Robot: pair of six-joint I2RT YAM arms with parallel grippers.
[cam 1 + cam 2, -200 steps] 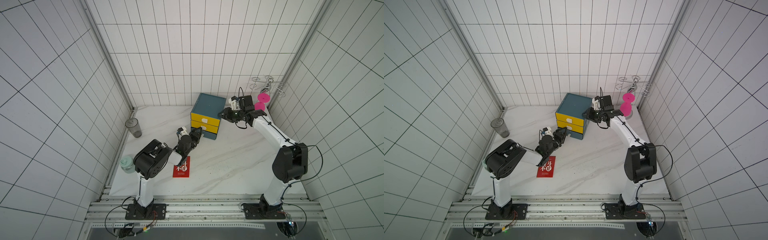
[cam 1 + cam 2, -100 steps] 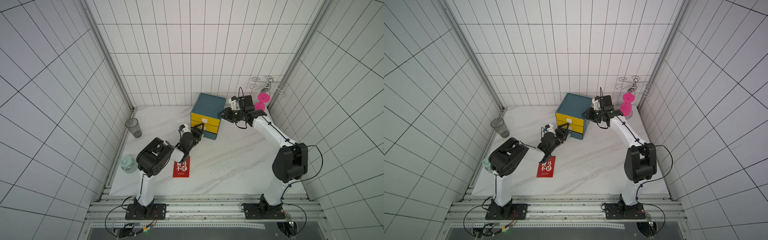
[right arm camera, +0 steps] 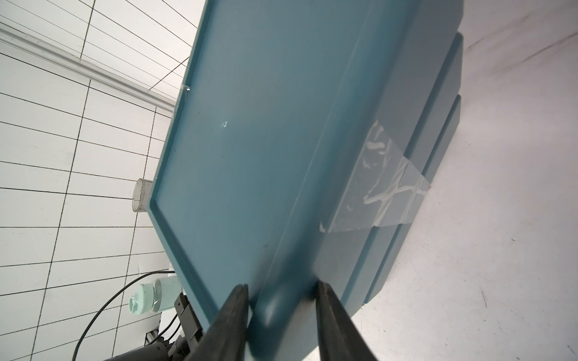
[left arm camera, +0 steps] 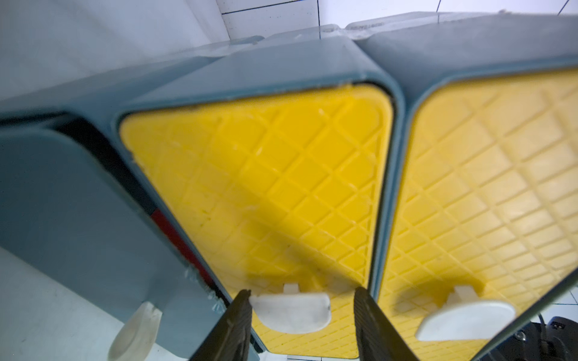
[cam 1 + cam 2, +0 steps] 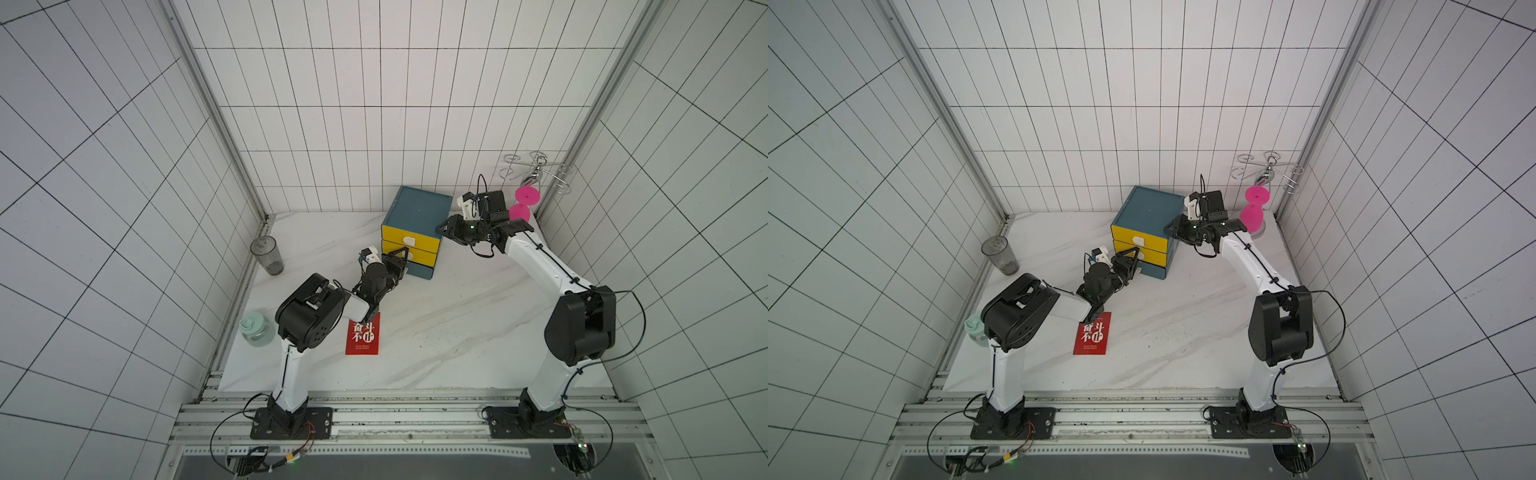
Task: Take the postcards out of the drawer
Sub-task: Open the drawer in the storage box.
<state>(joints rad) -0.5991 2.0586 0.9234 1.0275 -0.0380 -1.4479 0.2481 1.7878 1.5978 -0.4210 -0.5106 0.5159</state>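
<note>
A blue cabinet [image 5: 417, 205] with two yellow drawers over a blue bottom drawer [image 4: 62, 203] stands at the back. One red postcard [image 5: 363, 338] lies flat on the table beside the left arm. A red strip [image 4: 175, 237] shows in the gap of the bottom drawer, which stands slightly ajar. My left gripper [image 4: 302, 292] is open at the middle yellow drawer [image 4: 266, 187]. Its fingers straddle the white handle [image 4: 291, 315]; one touches it and the other stands clear. My right gripper [image 3: 281, 285] is shut on the cabinet's top corner [image 3: 275, 312].
A grey tumbler [image 5: 267, 255] stands by the left wall and a mint bottle [image 5: 255, 328] sits near the left arm's base. A pink goblet [image 5: 524, 203] and a wire rack [image 5: 536, 170] occupy the back right corner, close behind the right arm.
My left gripper has moved a little closer to the middle drawer's handle, and its jaws have stayed half open. The right arm has held still on the cabinet.
</note>
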